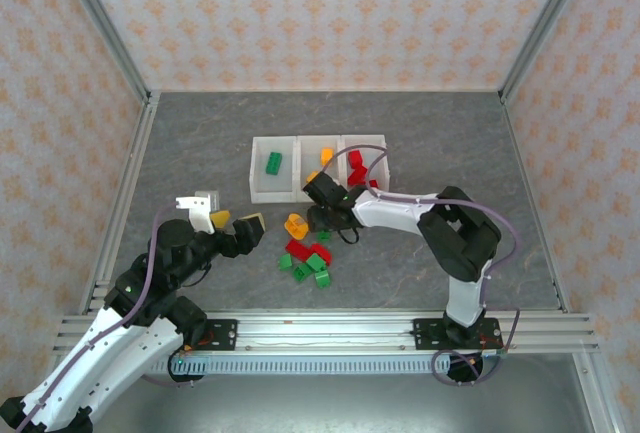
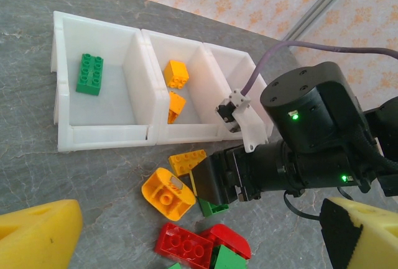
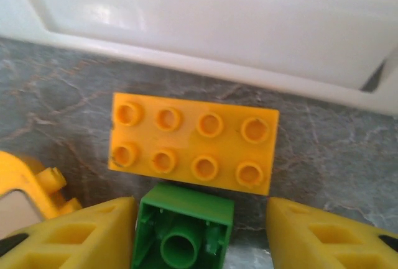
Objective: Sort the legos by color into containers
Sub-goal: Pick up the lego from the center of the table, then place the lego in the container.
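Right wrist view: right claw (image 3: 200, 235) straddles a green brick (image 3: 183, 219) on the counter (image 3: 56, 76), jaws half-wide, a gap at one side. An orange brick (image 3: 193, 141) lies just beyond, near the bins (image 3: 205, 20). Left claw (image 1: 235, 223) hovers wide and empty, left of the brick pile (image 1: 305, 253).

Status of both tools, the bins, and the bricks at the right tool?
left tool: open, empty.
right tool: open, straddling small green brick.
small green brick: on table, unclamped.
orange eight-stud brick: on table, studs up.
left bin: holds green eight-stud brick.
middle bin: two orange bricks.
right bin: red bricks.
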{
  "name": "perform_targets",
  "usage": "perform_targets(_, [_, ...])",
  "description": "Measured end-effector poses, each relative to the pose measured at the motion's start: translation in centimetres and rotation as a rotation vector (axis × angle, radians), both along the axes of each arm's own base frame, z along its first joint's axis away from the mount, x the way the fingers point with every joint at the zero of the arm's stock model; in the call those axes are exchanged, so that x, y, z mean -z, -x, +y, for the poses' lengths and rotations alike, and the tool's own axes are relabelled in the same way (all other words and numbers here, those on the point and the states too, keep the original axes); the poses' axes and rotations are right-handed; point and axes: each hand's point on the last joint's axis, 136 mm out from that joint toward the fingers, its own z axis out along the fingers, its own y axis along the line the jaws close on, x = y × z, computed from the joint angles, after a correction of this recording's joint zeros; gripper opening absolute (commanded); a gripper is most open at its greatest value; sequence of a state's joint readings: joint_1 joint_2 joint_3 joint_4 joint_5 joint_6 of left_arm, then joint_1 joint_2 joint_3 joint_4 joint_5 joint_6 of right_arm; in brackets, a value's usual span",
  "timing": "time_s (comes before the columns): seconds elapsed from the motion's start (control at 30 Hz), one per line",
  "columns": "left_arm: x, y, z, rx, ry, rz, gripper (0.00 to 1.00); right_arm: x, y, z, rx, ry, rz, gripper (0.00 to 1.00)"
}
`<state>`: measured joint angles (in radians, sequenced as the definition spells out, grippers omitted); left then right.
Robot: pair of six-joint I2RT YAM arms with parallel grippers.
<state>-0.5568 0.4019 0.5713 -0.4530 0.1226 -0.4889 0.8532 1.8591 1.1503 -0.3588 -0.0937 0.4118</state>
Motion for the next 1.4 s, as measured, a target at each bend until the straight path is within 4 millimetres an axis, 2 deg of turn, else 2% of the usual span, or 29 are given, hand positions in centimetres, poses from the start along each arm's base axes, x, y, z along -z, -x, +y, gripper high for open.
perform_targets(0.13, [0.0, 0.0, 0.0, 0.0, 0.0, 0.0, 0.99, 0.4, 0.3, -0.7, 0.005, 0.042, 0.004, 0.52])
perform_targets(0.43, [0.0, 0.0, 0.0, 0.0, 0.0, 0.0, 0.99, 0.6, 0.3, -1.2, 0.015, 0.088, -0.01, 0.37])
perform_targets(0.5, [0.0, 0.0, 0.0, 0.0, 0.0, 0.0, 0.99, 0.5, 0.4, -1.1, 0.012, 0.087, -0.006, 0.32])
perform_targets(0.63, [0.0, 0.0, 0.0, 0.0, 0.0, 0.0, 0.99, -0.1, 0.7, -0.4, -0.011, 0.058, 0.003, 0.28])
perform_targets(0.7, [0.0, 0.0, 0.0, 0.0, 0.0, 0.0, 0.99, -1.3, 0.8, 0.0, -0.018, 0.025, -0.007, 0.27])
perform_targets(0.77, [0.0, 0.0, 0.0, 0.0, 0.0, 0.0, 0.99, -3.7, 0.5, 0.5, -0.021, -0.024, -0.041, 0.27])
perform_targets(0.83, [0.0, 0.0, 0.0, 0.0, 0.0, 0.0, 0.99, -6.9, -0.2, 1.4, -0.02, -0.088, -0.096, 0.27])
perform_targets(1.0, [0.0, 0.0, 0.0, 0.0, 0.0, 0.0, 0.99, -16.6, -2.9, 4.6, -0.031, -0.306, -0.276, 0.27])
perform_targets(1.1, [0.0, 0.0, 0.0, 0.0, 0.0, 0.0, 0.99, -19.8, -4.2, 6.3, -0.044, -0.41, -0.335, 0.26])
perform_targets(1.23, [0.0, 0.0, 0.0, 0.0, 0.0, -0.001, 0.99, -20.5, -6.3, 8.7, -0.051, -0.456, -0.357, 0.27])
perform_targets(1.33, [0.0, 0.0, 0.0, 0.0, 0.001, -0.001, 0.99, -18.9, -8.1, 10.7, -0.056, -0.448, -0.343, 0.27])
perform_targets(1.4, [0.0, 0.0, 0.0, 0.001, 0.001, -0.001, 0.99, -16.9, -9.1, 11.9, -0.057, -0.427, -0.326, 0.28])
